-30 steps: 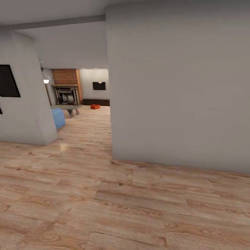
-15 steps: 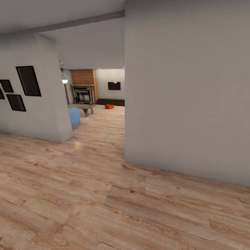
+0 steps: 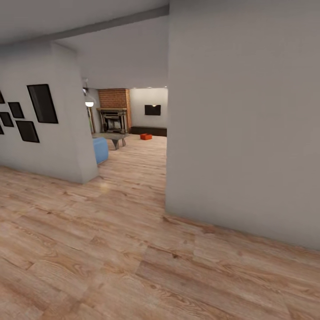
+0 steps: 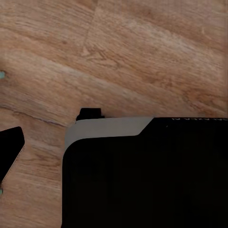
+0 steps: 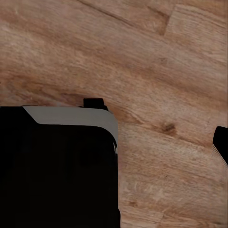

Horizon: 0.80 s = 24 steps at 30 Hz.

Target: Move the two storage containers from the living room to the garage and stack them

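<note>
Orange-red storage container (image 3: 146, 137) sits far off on plank floor (image 3: 133, 249); claw states cannot be told.

Light wood plank floor (image 4: 142, 52) behind a black, grey-edged robot body panel (image 4: 142, 175).

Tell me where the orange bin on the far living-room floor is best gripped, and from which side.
The orange bin is too far and small here to judge its rim or walls. It sits on the wood floor before the low dark cabinet, past the fireplace. As a guess: it looks like a low box, so coming from above onto a wall's upper edge seems likeliest. Confirm once closer.
</note>
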Motion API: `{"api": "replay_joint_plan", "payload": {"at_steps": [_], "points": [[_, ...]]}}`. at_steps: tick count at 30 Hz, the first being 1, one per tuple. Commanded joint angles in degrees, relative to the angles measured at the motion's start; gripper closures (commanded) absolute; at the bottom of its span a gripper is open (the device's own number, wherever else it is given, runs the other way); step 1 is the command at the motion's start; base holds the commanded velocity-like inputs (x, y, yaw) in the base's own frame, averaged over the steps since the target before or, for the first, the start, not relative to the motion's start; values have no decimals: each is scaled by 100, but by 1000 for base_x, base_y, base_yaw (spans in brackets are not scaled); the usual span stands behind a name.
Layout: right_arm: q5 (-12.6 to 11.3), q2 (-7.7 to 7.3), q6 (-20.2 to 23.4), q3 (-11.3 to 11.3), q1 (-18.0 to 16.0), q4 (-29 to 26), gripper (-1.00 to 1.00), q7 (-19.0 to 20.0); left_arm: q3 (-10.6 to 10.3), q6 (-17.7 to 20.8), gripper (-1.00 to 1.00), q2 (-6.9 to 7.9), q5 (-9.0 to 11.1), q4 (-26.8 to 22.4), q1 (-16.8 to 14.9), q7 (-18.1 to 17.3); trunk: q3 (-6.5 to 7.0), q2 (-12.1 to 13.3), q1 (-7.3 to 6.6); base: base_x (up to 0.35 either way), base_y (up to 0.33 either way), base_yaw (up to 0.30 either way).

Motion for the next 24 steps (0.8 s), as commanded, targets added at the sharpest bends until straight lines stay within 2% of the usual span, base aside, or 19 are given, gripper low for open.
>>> {"api": "replay_joint_plan", "payload": {"at_steps": [1, 14, 24], "points": [[-49, 5, -27, 46, -5, 17, -100, -3, 7, -22, -100, -2, -1, 6, -4, 17, -7, -4, 4, 322, 0, 0], [-56, 10, -28, 46, -5, 17, -100, -4, 7, -23, -100, -2, -1, 6, -4, 17, -7, -4, 4, 322, 0, 14], [-49, 5, -30, 46, -4, 17, -100, -3, 7, -19, -100, -2, 1, 6, -4, 17, -7, -4, 4, 322, 0, 238]]}}
